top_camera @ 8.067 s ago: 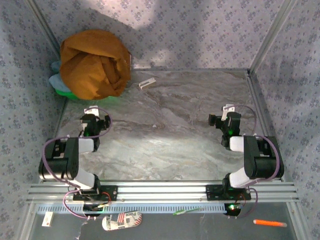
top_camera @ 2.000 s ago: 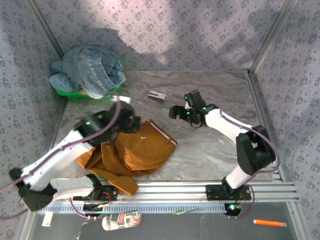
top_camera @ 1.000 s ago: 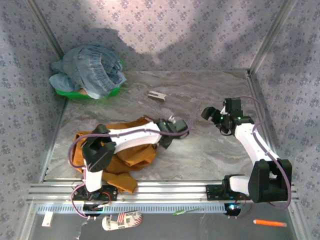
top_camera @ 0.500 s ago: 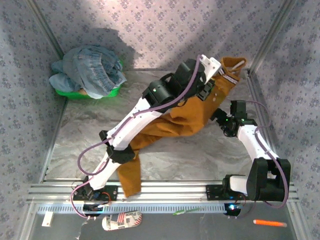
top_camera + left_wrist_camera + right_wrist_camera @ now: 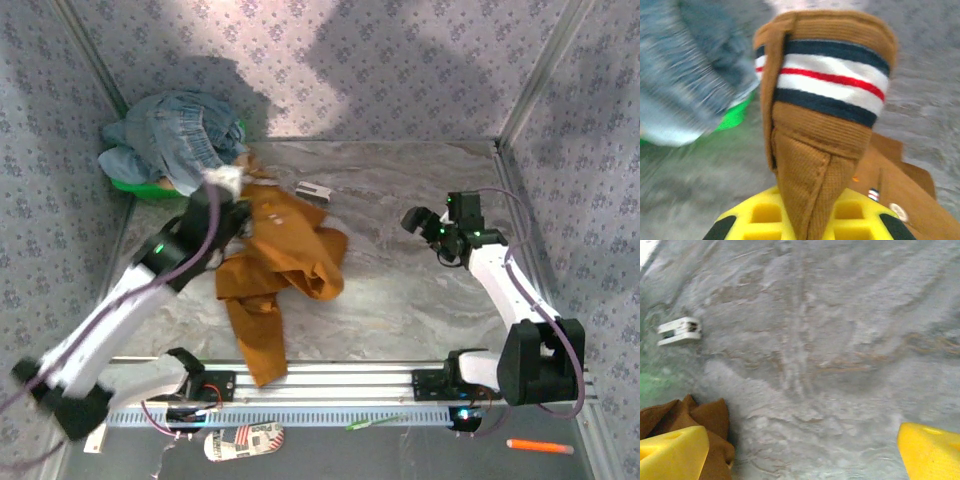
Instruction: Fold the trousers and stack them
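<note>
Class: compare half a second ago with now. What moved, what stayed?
The left gripper, clamped on the trousers, swung them from high at the far right down to the far left, by the blue jeans. The right gripper, open, hardly moved; the jeans stayed.

Between my left jaws the trousers are ochre-brown, their band striped navy, white and red. The jaws are yellow. Ahead of my right jaws the tabletop is grey, veined brown.
</note>
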`<state>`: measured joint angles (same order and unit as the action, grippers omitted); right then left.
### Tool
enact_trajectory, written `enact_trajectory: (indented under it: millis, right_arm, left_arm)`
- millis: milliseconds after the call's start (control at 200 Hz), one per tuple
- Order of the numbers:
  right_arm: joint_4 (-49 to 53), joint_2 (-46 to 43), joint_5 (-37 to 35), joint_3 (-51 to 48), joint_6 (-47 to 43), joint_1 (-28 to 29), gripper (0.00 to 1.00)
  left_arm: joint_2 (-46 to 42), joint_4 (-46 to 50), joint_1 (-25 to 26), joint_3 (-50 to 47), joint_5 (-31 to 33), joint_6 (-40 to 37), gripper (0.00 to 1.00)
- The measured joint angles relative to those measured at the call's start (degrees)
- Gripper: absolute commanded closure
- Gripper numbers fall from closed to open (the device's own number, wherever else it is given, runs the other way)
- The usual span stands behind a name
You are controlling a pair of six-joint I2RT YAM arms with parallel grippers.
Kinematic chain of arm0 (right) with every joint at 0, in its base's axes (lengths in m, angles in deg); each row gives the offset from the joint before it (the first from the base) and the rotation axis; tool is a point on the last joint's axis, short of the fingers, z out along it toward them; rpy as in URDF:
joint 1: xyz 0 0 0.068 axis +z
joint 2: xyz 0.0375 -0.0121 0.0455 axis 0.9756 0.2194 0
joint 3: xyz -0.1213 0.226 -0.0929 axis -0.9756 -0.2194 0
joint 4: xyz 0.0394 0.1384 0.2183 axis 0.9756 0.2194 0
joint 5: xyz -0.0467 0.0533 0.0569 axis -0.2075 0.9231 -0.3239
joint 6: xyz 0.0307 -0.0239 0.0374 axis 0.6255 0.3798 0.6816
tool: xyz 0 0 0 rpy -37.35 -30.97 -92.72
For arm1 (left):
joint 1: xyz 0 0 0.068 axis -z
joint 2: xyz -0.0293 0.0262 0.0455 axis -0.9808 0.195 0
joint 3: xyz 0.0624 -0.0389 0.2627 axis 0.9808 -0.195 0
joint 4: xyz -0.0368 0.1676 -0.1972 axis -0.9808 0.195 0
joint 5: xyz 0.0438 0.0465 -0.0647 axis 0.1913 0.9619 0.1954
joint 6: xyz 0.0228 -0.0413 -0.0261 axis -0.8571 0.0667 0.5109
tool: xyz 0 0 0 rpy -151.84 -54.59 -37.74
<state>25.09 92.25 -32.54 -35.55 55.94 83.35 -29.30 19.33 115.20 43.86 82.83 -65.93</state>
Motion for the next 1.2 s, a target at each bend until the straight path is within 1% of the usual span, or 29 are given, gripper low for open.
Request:
enact_trajectory:
  millis: [20, 40, 45, 55, 65, 105, 120, 160, 185, 215, 235, 305, 375, 475, 570, 640, 695, 775, 824, 874, 944, 999, 1049, 1089, 1129, 1199]
  right_arm:
    - [0.0, 0.15, -0.07, 0.46, 0.0, 0.94, 0.01]
    - [0.0, 0.31, -0.31, 0.83, 0.0, 1.75, 0.01]
    - [0.0, 0.37, -0.42, 0.94, 0.0, 2.08, 0.01]
    - [0.0, 0.48, -0.44, 1.09, 0.02, 2.47, 0.01]
    - [0.0, 0.61, -0.72, 1.29, 0.0, 3.06, 0.01]
    - [0.02, 1.27, -1.27, 1.99, 0.04, 5.01, 0.01]
    - [-0.02, 1.7, -1.4, 2.34, 0.04, 6.14, 0.01]
    - [-0.07, 2.67, -1.77, 2.97, 0.07, 8.37, 0.01]
    - [-0.09, 3.28, -2.08, 3.34, 0.07, 9.79, 0.01]
    - [-0.17, 4.2, -2.29, 3.72, 0.11, 11.67, 0.01]
    - [-0.37, 4.9, -2.43, 3.91, 0.17, 13.0, 0.0]
    - [-1.07, 7.85, -2.38, 4.37, 0.24, 17.94, 0.0]
    - [-2.56, 11.17, -1.4, 4.44, 0.26, 22.56, 0.0]
    - [-3.91, 16.13, 0.0, 4.55, 0.13, 29.51, 0.0]
    - [-4.28, 19.34, 1.03, 4.87, -1.7, 35.95, 0.0]
    - [-4.35, 20.55, 2.19, 5.42, -3.15, 39.39, 0.0]
    - [-4.63, 21.57, 3.37, 6.16, -3.98, 41.07, 0.01]
    - [-5.99, 23.21, 5.03, 7.06, -4.57, 42.05, 0.03]
    - [-6.82, 24.37, 6.03, 7.63, -4.92, 42.53, 0.05]
    - [-7.3, 25.75, 6.69, 8.5, -5.6, 43.08, 0.08]
    - [-7.69, 28.17, 7.58, 10.47, -6.73, 44.02, 0.16]
    - [-8.2, 30.27, 8.07, 12.26, -8.09, 44.57, 0.26]
    - [-8.94, 31.91, 8.81, 13.57, -8.48, 44.87, 0.34]
    - [-9.25, 32.94, 9.53, 14.34, -9.33, 44.89, 0.43]
    - [-9.49, 33.81, 10.23, 15.13, -10.45, 44.85, 0.53]
    - [-9.6, 35.15, 11.3, 16.65, -11.47, 44.78, 0.74]
  left_arm:
    - [-2.62, 0.33, -1.16, -2.36, 0.07, 1.07, 0.81]
    - [-5.4, 0.59, -2.49, -4.83, 0.0, 2.14, 0.66]
    - [-5.75, 0.68, -2.67, -5.22, 0.02, 2.34, 0.64]
    - [-7.04, 1.05, -3.37, -6.36, 0.09, 2.69, 0.57]
    - [-8.48, 1.36, -4.09, -7.41, 0.17, 3.32, 0.54]
    - [-12.55, 2.67, -6.27, -10.47, 0.37, 5.18, 0.48]
    - [-14.1, 3.43, -7.15, -11.52, 0.52, 5.97, 0.42]
    - [-17.27, 5.25, -9.2, -13.44, 0.74, 7.56, 0.22]
    - [-18.8, 6.69, -10.4, -14.19, 0.87, 8.61, 0.11]
    - [-20.28, 8.37, -11.87, -14.56, 1.25, 9.55, 0.03]
    - [-21.11, 9.4, -12.83, -14.58, 1.44, 10.01, 0.01]
    - [-22.91, 11.74, -16.37, -14.05, 1.95, 11.76, 0.0]
    - [-22.23, 13.75, -18.78, -12.44, 1.25, 12.83, 0.0]
    - [-18.91, 14.14, -19.37, -10.88, -2.45, 14.08, 0.0]
    - [-14.53, 13.97, -18.84, -10.97, -8.37, 15.89, 0.0]
    - [-12.15, 12.92, -15.69, -11.72, -11.39, 17.66, 0.0]
    - [-10.03, 11.78, -10.62, -12.96, -12.79, 19.12, 0.0]
    - [-6.84, 10.36, -3.04, -14.53, -13.14, 21.03, 0.0]
    - [-4.61, 9.03, 0.35, -15.63, -13.46, 21.99, 0.0]
    - [-2.47, 7.23, 2.14, -17.2, -13.64, 22.93, 0.0]
    - [0.09, 5.22, 3.02, -20.09, -13.62, 23.98, 0.0]
    - [1.38, 3.5, 2.78, -22.8, -13.38, 24.3, 0.01]
    - [2.36, 1.88, 1.95, -24.96, -13.42, 24.24, 0.07]
    - [3.43, 0.55, 0.74, -26.01, -13.66, 24.02, 0.17]
    - [4.76, -1.07, -0.74, -26.71, -14.08, 23.89, 0.36]
    - [6.91, -3.04, -3.26, -27.26, -14.75, 23.21, 0.66]
